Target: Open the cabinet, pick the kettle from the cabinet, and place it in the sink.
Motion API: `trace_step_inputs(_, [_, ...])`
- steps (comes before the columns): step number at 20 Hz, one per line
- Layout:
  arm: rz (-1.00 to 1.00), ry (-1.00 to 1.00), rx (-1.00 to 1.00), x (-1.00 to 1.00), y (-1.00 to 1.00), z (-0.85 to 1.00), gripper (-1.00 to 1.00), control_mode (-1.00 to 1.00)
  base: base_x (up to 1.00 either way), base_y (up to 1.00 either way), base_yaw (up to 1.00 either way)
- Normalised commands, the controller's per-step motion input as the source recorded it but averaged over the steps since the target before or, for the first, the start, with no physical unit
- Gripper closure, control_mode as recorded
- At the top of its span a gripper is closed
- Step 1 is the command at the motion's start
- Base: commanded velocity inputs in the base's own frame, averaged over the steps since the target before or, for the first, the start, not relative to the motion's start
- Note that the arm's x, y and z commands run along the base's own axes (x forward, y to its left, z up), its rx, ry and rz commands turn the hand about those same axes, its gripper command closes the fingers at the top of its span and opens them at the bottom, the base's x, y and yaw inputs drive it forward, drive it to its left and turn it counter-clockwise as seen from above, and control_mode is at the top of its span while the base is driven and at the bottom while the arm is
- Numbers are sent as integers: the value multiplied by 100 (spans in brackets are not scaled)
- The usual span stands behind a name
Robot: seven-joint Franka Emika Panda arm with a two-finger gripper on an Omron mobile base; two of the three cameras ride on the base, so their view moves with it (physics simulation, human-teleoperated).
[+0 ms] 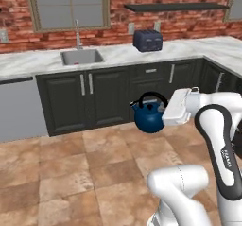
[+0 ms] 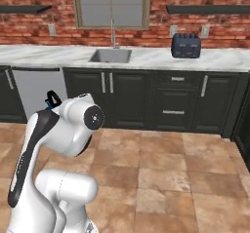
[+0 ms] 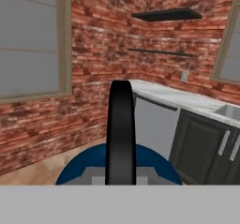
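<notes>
Room: a rendered kitchen with a red brick back wall, grey windows, a dark wall shelf [image 1: 176,6] and a brown tiled floor [image 1: 71,173].
Desk: a long white marble desk [image 1: 38,62] runs along the brick wall and turns a corner at the far right in the left base view.
Low cabinets: black panelled doors with short silver handles [image 2: 127,100] stand under the desk, beside a grey appliance front [image 1: 16,109].
Arm: the white arm [image 1: 222,140] rises from the base and reaches out over the floor, well apart from the desk.
Sink: the grey steel sink [image 1: 82,56] is sunk into the desk under a window, with a thin chrome faucet [image 1: 77,33] behind it.
Toaster: a dark blue toaster [image 1: 148,40] sits on the desk, to the right of the sink.
Kettle: the round dark-blue kettle [image 1: 149,117] hangs in the air above the floor, in front of the low cabinets and well short of the sink. Its spout points left in the left base view.
Kettle handle: the black arched loop stands upright in the middle of the hand view, above the blue body [image 3: 93,164].
Gripper: the gripper [image 1: 166,110] meets the kettle at its handle and carries it. The fingers are hidden, so how the jaws stand cannot be told.
</notes>
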Motion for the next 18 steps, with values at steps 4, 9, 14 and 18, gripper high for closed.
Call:
trace_step_inputs(4, [0, 0, 0, 0, 0, 0, 100, 100, 65, 0, 15])
trace_step_inputs(9, [0, 0, 0, 0, 0, 0, 100, 100, 64, 2, 15])
trace_step_inputs(14, [0, 0, 0, 0, 0, 0, 100, 100, 66, 1, 14])
trace_step_inputs(18, [0, 0, 0, 0, 0, 0, 100, 100, 67, 1, 12])
